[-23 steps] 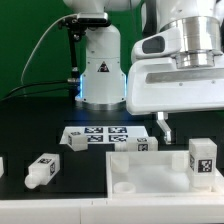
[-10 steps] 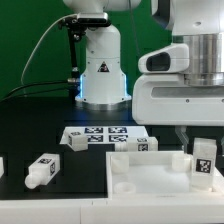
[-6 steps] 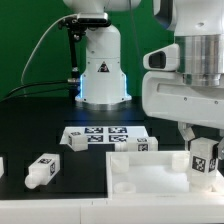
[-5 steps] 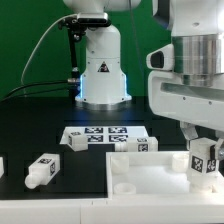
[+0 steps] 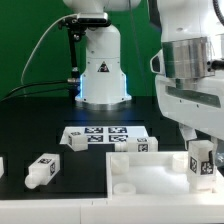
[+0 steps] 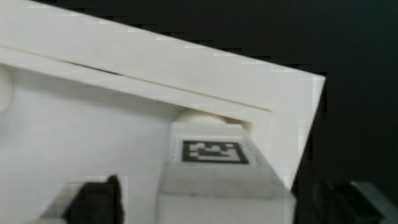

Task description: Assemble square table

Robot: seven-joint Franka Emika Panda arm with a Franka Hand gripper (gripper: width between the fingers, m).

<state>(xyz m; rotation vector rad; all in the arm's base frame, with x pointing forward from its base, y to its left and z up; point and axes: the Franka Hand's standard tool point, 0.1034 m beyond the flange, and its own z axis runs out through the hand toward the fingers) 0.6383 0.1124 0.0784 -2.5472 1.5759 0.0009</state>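
On the black counter [image 5: 30, 135], the white square tabletop [image 5: 155, 172] lies at the near side, toward the exterior view's right. One leg [image 5: 200, 163] stands upright at its right corner. The tool [image 6: 228, 203] straddles this leg, fingers [image 6: 93, 203] spread, a gap on each side. A second leg [image 5: 40, 170] lies loose at the exterior view's left.

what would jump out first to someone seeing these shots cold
The robot arm fills the exterior view's right, its gripper open astride an upright leg standing at a corner of the white square tabletop. A second leg lies loose on the black table at the exterior view's left.
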